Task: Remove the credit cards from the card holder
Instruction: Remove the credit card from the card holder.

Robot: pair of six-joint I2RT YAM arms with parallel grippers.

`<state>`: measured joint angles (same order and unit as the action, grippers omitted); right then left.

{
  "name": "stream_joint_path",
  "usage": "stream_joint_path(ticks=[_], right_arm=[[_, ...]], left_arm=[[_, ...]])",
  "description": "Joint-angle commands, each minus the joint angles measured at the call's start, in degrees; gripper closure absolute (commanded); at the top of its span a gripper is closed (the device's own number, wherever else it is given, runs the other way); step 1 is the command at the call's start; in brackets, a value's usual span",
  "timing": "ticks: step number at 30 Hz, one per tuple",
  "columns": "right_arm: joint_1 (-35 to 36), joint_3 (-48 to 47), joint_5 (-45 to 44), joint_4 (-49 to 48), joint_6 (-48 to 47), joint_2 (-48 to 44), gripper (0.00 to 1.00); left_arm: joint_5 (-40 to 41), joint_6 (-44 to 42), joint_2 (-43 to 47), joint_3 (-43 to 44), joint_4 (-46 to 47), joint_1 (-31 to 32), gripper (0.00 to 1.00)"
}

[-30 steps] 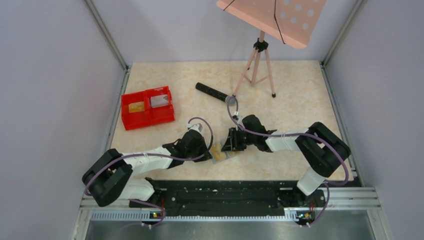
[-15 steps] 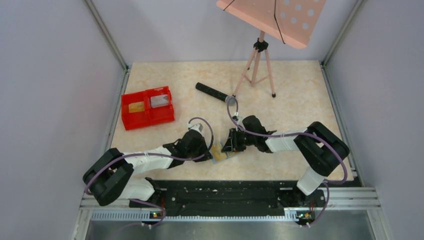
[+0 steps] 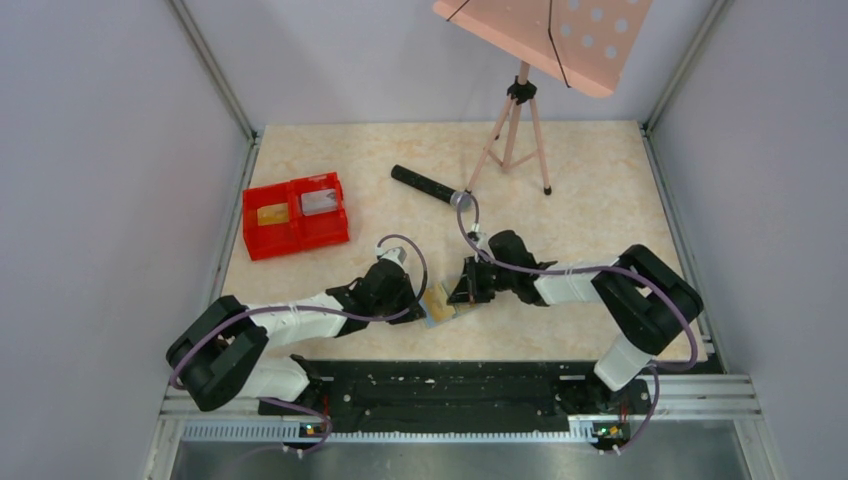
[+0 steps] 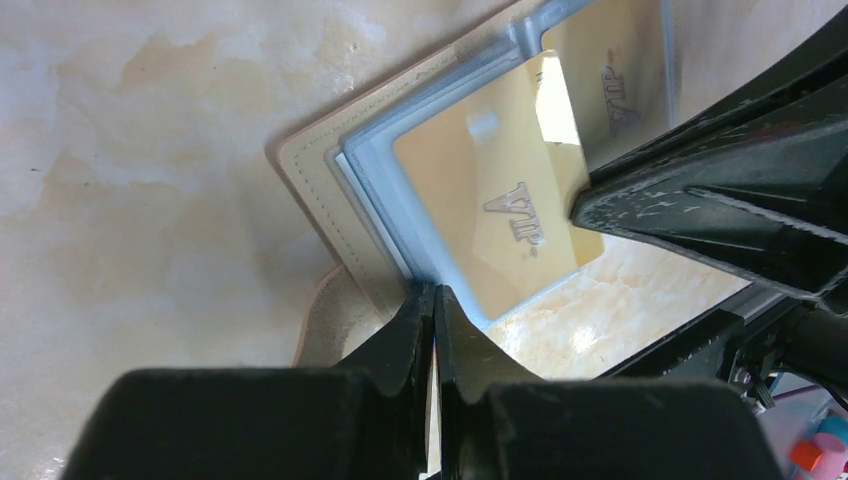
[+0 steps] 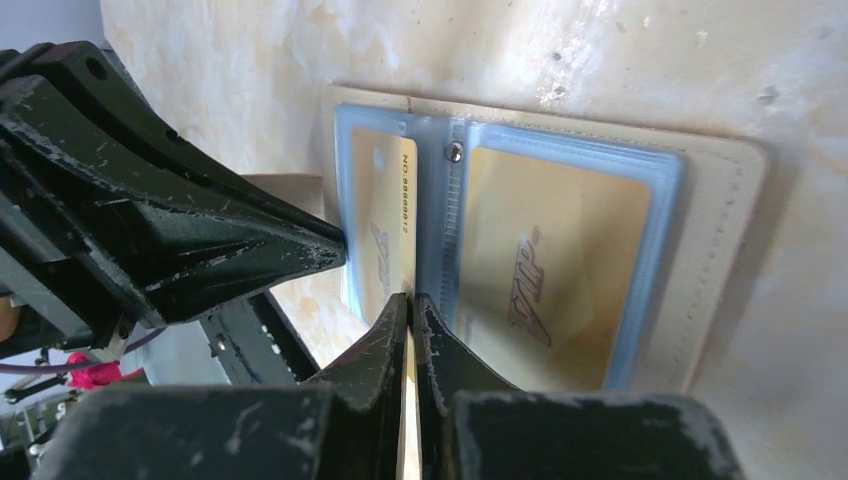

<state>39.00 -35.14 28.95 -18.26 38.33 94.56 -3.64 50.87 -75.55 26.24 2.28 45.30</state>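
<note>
The card holder point(image 3: 441, 306) lies open near the table's front edge, beige outside with light-blue sleeves point(image 5: 660, 200). Both panels hold gold credit cards marked VIP, one in the left panel point(image 5: 385, 215) and one in the right point(image 5: 555, 250). My left gripper point(image 4: 433, 300) is shut on the card holder's point(image 4: 320, 190) blue sleeve edge. My right gripper point(image 5: 411, 302) is shut on the near edge of the left panel's gold card, seen from the other side point(image 4: 500, 200). In the top view the two grippers meet over the holder, left point(image 3: 420, 300) and right point(image 3: 463, 293).
A red two-compartment tray point(image 3: 262, 238) at the left holds a gold card point(image 3: 272, 214) and a grey card point(image 3: 318, 203). A black cylinder point(image 3: 425, 184) lies mid-table. A tripod point(image 3: 515, 130) with a pink perforated board point(image 3: 545, 35) stands at the back.
My right gripper's jaws have closed onto the gold card's edge. Both arms have stayed almost in place, and the left grip on the holder is unchanged.
</note>
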Motion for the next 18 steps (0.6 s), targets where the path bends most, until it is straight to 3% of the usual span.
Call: stream_joint_path(ticks=[1,13,18], right_arm=[[-3.1,0.6,0.4,2.7,-3.6,-4.8,1.00],[-8.7,1.2,1.8,11.2,-7.8,-12.1,1.00],[-11.8,1.0,1.7,17.0,-10.5,-17.3,1.00]], left_arm=[[1.1,-1.1,-1.6,0.1,-2.0,-0.1,0.93],[1.4,-1.8,0.2,1.7,-5.7,-0.1,0.91],[-0.1,-3.2,4.1,4.6,-7.5,-0.1,0.80]])
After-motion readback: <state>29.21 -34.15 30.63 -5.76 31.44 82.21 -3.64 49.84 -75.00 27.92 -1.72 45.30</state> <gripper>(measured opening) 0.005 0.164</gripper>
